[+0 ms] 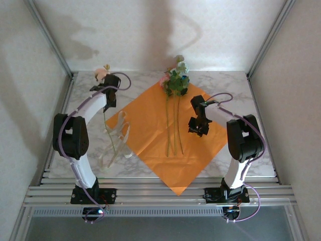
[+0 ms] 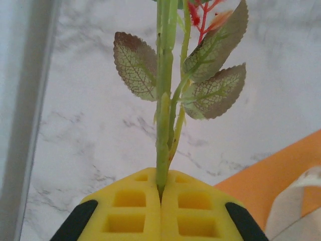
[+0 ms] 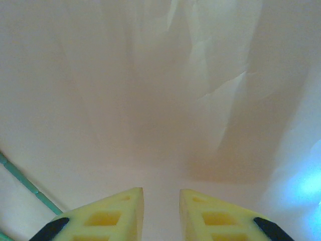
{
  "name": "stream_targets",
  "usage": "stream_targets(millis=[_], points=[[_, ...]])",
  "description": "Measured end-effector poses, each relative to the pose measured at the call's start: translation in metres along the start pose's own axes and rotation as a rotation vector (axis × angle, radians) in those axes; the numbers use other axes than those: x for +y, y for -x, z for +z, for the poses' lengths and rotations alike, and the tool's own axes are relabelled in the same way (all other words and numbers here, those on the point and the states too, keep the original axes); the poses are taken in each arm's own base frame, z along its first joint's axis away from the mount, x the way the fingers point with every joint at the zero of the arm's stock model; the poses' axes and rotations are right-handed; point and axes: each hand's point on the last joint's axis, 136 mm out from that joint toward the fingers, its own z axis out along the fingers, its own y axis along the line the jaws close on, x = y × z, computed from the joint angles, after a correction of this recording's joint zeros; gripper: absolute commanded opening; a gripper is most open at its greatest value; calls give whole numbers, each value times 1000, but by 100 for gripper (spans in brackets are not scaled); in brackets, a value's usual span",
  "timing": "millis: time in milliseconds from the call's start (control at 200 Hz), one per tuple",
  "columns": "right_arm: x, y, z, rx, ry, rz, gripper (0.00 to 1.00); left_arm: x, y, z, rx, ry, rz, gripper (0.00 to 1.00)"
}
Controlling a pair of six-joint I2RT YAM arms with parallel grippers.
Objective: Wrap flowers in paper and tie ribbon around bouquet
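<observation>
We see the left end effector [image 2: 161,195] clamping a leafy flower stem [image 2: 163,125] over the marble counter [image 2: 90,145], near orange paper [image 2: 256,186].

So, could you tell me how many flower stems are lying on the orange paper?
3 stems lie side by side on the paper: left, centre, right. Overlapping ones may be hidden. Another stem is pinched in the left claw, off the paper.
</observation>
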Motion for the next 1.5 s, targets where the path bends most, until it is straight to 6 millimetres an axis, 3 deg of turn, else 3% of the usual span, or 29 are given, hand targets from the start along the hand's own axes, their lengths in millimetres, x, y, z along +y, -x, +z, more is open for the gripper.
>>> stream_targets(millis=[120, 210, 285, 345, 440, 521, 571, 636, 726, 756, 806, 856, 956, 1056, 1161, 1336, 1431, 1502], points=[[0, 0, 0, 0, 0, 0, 27, -3, 50, -39, -114, -93, -116, 0], [0, 0, 0, -1, 0, 0, 28, -34, 82, -85, -219, -251, -186, 0], [0, 0, -1, -2, 2, 0, 30, -87, 101, -133, -304, -429, -187, 0], [1, 1, -3, -7, 7, 0, 31, -141, 108, -170, -347, -571, -150, 0], [3, 2, -11, -25, 22, -1, 32, -223, 113, -202, -383, -739, -83, 0], [5, 3, -19, -42, 36, -2, 32, -276, 108, -194, -353, -813, -49, 0], [6, 3, -25, -54, 46, -3, 32, -305, 103, -172, -315, -833, -38, 0], [8, 3, -33, -70, 60, -5, 32, -330, 92, -136, -257, -832, -32, 0], [9, 3, -41, -85, 74, -5, 33, -349, 65, -87, -161, -806, -14, 0], [9, 3, -42, -88, 76, -4, 33, -353, 57, -74, -132, -799, -10, 0], [9, 2, -43, -87, 76, -2, 34, -358, 44, -57, -90, -789, -3, 18], [8, 2, -43, -85, 74, -1, 35, -360, 34, -46, -55, -778, -1, 27], [4, -5, -40, -71, 71, 3, 41, -359, 28, -42, -23, -766, -8, 38], [-3, -15, -41, -60, 72, 7, 45, -353, 28, -51, -21, -761, -16, 43], [-10, -27, -47, -61, 76, 5, 46, -330, 24, -69, -10, -740, -26, 44], [-10, -42, -51, -54, 76, -26, 46, -277, 27, -136, -35, -797, -68, 38], [-3, -53, -48, -36, 70, -62, 47, -254, 4, -168, 10, -875, -95, 39], [4, -66, -46, -17, 66, -104, 47, -244, -31, -175, 100, -921, -114, 34]])
